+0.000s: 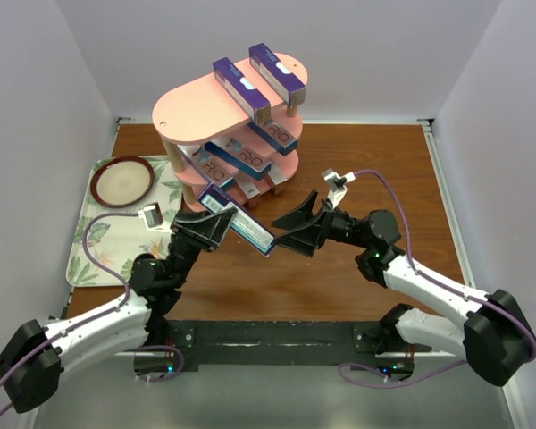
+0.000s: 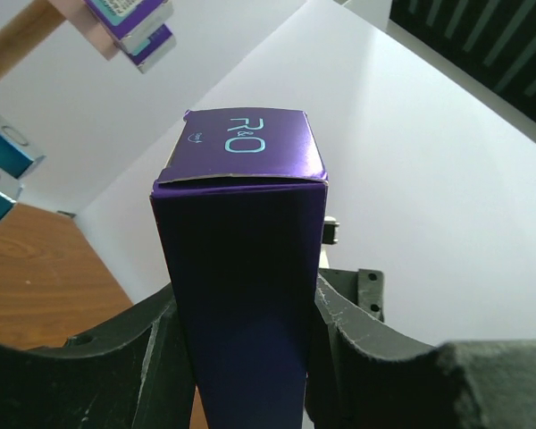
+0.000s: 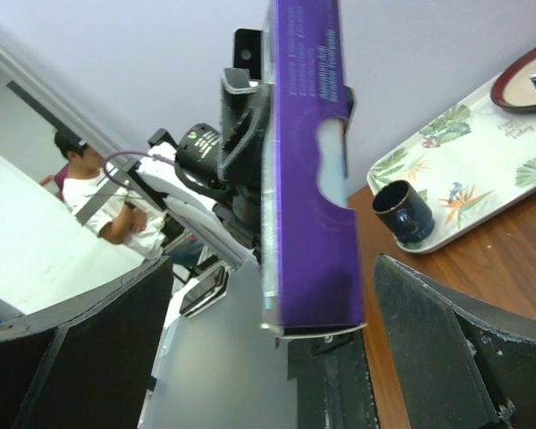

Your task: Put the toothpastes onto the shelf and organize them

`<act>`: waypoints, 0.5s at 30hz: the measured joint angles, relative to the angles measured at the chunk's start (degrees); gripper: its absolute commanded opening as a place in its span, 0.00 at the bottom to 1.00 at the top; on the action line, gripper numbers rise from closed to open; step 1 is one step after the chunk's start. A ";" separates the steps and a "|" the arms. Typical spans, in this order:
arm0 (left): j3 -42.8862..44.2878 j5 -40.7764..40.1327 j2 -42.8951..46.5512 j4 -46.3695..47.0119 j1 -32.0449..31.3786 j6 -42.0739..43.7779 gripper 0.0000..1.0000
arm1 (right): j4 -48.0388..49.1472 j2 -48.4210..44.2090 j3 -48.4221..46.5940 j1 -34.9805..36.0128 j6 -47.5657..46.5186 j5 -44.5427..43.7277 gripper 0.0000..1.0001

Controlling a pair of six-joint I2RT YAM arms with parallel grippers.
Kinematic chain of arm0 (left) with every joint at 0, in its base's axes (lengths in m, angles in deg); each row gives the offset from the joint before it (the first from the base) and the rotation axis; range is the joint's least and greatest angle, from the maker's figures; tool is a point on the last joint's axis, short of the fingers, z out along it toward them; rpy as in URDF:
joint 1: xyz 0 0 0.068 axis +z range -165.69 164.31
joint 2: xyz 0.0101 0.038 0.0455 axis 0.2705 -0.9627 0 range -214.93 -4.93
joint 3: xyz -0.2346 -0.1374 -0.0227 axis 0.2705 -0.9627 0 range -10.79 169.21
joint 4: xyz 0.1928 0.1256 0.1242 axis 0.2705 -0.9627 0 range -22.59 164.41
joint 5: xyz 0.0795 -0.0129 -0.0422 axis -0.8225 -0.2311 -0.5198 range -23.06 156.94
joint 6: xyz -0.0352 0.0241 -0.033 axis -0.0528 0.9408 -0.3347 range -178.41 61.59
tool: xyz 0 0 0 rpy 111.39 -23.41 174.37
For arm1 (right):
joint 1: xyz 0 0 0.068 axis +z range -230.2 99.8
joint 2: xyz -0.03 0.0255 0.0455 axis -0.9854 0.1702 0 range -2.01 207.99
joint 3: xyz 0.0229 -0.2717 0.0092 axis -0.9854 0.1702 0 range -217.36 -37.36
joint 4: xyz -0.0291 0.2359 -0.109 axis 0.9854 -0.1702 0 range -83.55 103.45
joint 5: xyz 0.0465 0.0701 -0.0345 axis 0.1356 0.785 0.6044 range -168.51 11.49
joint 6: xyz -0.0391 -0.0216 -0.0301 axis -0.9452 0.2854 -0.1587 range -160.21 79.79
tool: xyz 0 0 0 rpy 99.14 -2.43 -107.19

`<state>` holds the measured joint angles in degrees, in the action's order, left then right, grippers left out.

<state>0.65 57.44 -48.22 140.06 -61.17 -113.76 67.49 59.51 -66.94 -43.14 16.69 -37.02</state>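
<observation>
**Held box** (image 1: pixel 247 230): purple toothpaste carton with a lettered end flap. In the top view it slants from 10 toward 4 o'clock, lifted off the table (image 1: pixel 357 295), just at 6 o'clock of the shelf's foot.

**Left gripper** (image 1: pixel 216 214): clamped on the carton's long sides near its 10 o'clock end. The other end sticks out free, apparently so the other arm can reach it.

**Right gripper** (image 1: pixel 293 223): fingers spread wide on either side of that free end, with a gap showing on both sides in its wrist view. This reads as a handover or regrasp about to happen (a judgement only), since nothing is pinched there yet.

**Shelf** (image 1: pixel 192 112): pink, three tiers, at 12 o'clock of the table. The bare half of its top board is toward 9 o'clock.

**Top pair** (image 1: pixel 243 87): two purple cartons lying parallel at the 2 o'clock side of the top board.

**Lower boxes** (image 1: pixel 243 157): blue and purple cartons angled on the middle and bottom tiers. Their count is partly hidden.

**Tray** (image 1: pixel 87 259): floral, at 9 o'clock of the table. It carries a red-rimmed dish (image 1: pixel 122 181) and a dark cup (image 3: pixel 404 211).
</observation>
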 measured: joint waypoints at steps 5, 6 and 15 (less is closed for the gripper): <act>0.00 1.05 -0.81 3.89 0.00 -1.53 0.38 | -2.95 -0.22 0.04 0.09 -2.27 -1.88 0.97; 0.00 1.11 -0.66 4.31 0.00 -1.66 0.38 | -3.61 -0.31 0.04 0.17 -2.64 -2.21 0.96; 0.00 1.27 -2.54 7.02 0.02 -1.70 0.38 | -4.63 1.66 -0.46 6.21 -4.90 -4.52 0.86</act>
<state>0.65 58.71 -50.75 147.07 -61.15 -115.46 62.85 61.17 -67.40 -36.93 11.80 -41.54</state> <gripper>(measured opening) 0.486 0.890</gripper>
